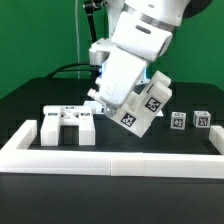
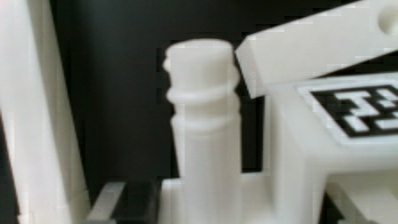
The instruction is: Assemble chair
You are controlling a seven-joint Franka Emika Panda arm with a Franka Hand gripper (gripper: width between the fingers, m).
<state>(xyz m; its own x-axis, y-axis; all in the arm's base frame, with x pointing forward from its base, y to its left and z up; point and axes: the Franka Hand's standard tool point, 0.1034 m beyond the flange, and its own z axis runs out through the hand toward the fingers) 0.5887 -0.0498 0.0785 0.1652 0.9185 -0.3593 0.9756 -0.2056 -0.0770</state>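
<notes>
My gripper [image 1: 126, 110] hangs tilted over the middle of the table, shut on a white chair piece [image 1: 150, 104] with black-and-white tags, held askew above the surface. In the wrist view a round-topped white post [image 2: 205, 110] runs up from between the jaws of the gripper [image 2: 205, 206]. A tagged white block [image 2: 338, 100] sits right beside the post. A grey finger [image 2: 111, 200] shows at one side; the other is hidden. A blocky white chair part [image 1: 70, 126] rests on the table at the exterior view's left.
Two small tagged white pieces [image 1: 178, 120] [image 1: 201, 118] stand on the table at the exterior view's right. A long low white border wall [image 1: 110, 160] runs along the front and turns back at both ends. The green backdrop stands behind.
</notes>
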